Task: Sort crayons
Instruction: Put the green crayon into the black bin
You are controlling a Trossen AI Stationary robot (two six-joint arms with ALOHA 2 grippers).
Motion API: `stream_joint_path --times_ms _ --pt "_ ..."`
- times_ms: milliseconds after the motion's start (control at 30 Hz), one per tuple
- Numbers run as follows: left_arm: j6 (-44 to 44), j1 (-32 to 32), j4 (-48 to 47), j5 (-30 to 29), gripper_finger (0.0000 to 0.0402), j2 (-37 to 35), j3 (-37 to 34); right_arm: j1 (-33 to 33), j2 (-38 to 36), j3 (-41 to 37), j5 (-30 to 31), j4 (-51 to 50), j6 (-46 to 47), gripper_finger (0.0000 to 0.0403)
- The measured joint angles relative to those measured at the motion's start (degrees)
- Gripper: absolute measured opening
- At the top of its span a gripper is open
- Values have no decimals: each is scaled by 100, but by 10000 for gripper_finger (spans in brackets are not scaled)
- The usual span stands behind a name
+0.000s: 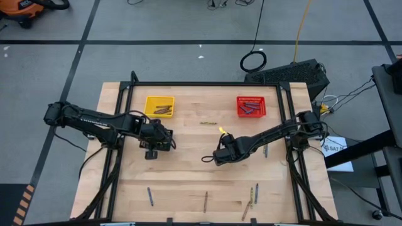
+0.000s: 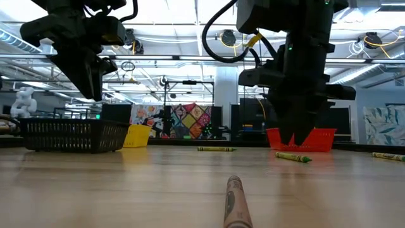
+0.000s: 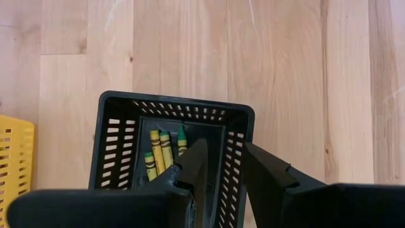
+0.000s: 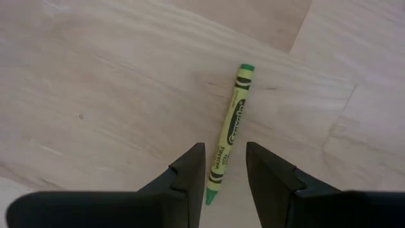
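My right gripper (image 4: 224, 166) (image 1: 218, 157) hangs open near the table's middle, pointing down. A yellow-green crayon (image 4: 231, 126) lies flat on the wood below it, one end between the fingertips, untouched. In the low view this gripper (image 2: 297, 138) is just above the crayon (image 2: 292, 156). My left gripper (image 3: 221, 168) (image 1: 157, 139) waits open, well above the black mesh basket (image 3: 114, 139) (image 2: 69, 134). That basket stands on the table and holds four yellow-green crayons (image 3: 159, 152).
A yellow basket (image 1: 159, 105) with brown crayons and a red basket (image 1: 251, 106) with blue-grey ones stand at the far side. Another crayon (image 1: 209, 123) lies between them. Several crayons lie along the near edge (image 1: 205, 201), and one (image 1: 265, 150) is right of my right gripper.
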Motion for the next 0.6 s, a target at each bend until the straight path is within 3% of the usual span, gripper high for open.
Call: stream_joint_path --times_ms 600 --pt "0 0 0 -31 98 0 2 9 531 22 -93 185 -250 102"
